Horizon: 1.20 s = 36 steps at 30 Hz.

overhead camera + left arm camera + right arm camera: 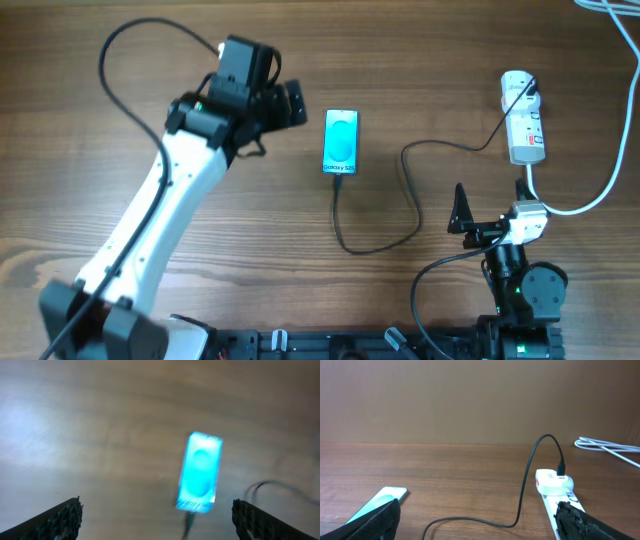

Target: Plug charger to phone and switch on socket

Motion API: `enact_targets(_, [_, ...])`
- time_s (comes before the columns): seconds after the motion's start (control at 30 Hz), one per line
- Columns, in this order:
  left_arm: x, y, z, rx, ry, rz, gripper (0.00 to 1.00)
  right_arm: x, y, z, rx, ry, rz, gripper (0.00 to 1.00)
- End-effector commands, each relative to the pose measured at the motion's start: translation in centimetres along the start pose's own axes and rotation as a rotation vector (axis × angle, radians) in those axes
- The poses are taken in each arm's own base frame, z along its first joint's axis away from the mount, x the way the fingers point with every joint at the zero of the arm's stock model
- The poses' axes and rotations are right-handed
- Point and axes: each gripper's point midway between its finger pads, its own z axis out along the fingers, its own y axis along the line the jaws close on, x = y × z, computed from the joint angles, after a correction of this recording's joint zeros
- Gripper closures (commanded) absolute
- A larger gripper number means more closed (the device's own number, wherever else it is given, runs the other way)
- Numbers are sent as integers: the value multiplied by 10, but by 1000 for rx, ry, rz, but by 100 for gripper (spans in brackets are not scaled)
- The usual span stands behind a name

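The phone (340, 142) lies flat mid-table with its cyan screen lit; it also shows in the left wrist view (200, 472) and at the left edge of the right wrist view (377, 502). The charger, a thin black cable (375, 245), runs from the phone's near edge in a loop to a white adapter (552, 481) on the socket (523, 118). My left gripper (297, 104) hovers open just left of the phone, with nothing between its fingers (60, 520). My right gripper (490, 202) stands open below the socket, also with nothing in it (480, 527).
A thick white cord (600, 200) leaves the socket's near end, curves right and runs up the table's right edge. The left arm (150, 220) stretches diagonally across the left half of the table. The robot bases sit along the front edge.
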Motion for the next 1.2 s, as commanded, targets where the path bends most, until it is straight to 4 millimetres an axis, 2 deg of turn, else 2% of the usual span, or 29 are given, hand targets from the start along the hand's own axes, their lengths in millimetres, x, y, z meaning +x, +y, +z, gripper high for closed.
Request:
enact_targets(0.0, [16, 27, -18, -39, -57, -3, 0, -3, -1, -1, 7, -15, 12, 0])
enact_targets(0.1, [27, 32, -22, 20, -113, 5, 0, -3, -1, -1, 7, -15, 12, 0])
enact_targets(0.43, [62, 42, -38, 298, -201, 208, 0, -3, -1, -1, 7, -15, 12, 0])
enact_targets(0.6, [79, 53, -46, 353, -240, 274, 0, -3, -1, -1, 7, -15, 12, 0])
enact_targets(0.7, [82, 60, -47, 349, -294, 271, 0, -3, -1, -1, 7, -15, 12, 0])
enact_targets(0.97, [81, 62, -49, 375, -512, 305, 0, -3, -1, -1, 7, -15, 12, 0])
enact_targets(1.17, [81, 87, -40, 303, -619, 150, 0, -3, -1, -1, 7, -15, 12, 0])
